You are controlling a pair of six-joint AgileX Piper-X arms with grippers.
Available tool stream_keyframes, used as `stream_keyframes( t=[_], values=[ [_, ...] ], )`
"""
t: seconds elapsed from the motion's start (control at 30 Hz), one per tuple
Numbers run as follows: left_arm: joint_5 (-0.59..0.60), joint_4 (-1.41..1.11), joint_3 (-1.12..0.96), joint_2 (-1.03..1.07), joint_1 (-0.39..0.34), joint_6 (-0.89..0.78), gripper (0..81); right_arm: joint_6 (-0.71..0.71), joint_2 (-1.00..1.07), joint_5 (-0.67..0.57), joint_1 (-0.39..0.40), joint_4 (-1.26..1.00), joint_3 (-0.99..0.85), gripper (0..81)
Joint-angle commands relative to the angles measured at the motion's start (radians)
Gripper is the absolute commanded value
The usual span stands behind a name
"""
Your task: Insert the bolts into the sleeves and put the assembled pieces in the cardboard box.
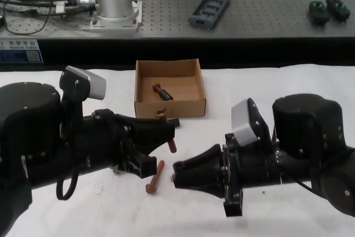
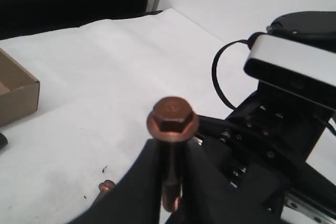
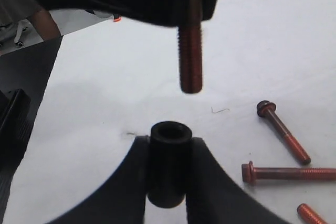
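While the left jaws clamp a copper bolt [image 2: 172,123], its threaded tip hangs just above the black sleeve [image 3: 168,165] gripped between the right jaws, not touching. Loose bolts [image 3: 283,133] lie on the worktop [image 1: 266,87] beside the jaws; the cardboard box [image 1: 170,108] stands beyond.

Copper-coloured metal bolt [image 2: 172,121]: held head up, tip just above the sleeve.
Black tube-shaped sleeve [image 3: 168,166]: held, hole facing the bolt.
Brown cardboard box [image 1: 169,107]: open, one joined piece [image 1: 162,91] inside.
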Motion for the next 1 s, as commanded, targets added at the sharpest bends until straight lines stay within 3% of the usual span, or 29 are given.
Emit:
stream_keyframes(
  t=[0.0, 0.3, 0.97],
  values=[
    [0.012, -0.028, -0.008, -0.001, -0.003, -0.029, 0.6, -0.008, 0.001, -0.002, -0.003, -0.005, -0.002, 4.9],
    [0.064, -0.024, -0.008, -0.001, -0.003, -0.045, 0.6, -0.012, 0.001, 0.02, -0.003, -0.022, -0.004, 4.9],
    [0.059, 0.049, -0.008, -0.001, -0.003, -0.043, 0.6, 0.036, 0.001, 0.02, -0.003, -0.14, -0.004, 4.9]
  ],
)
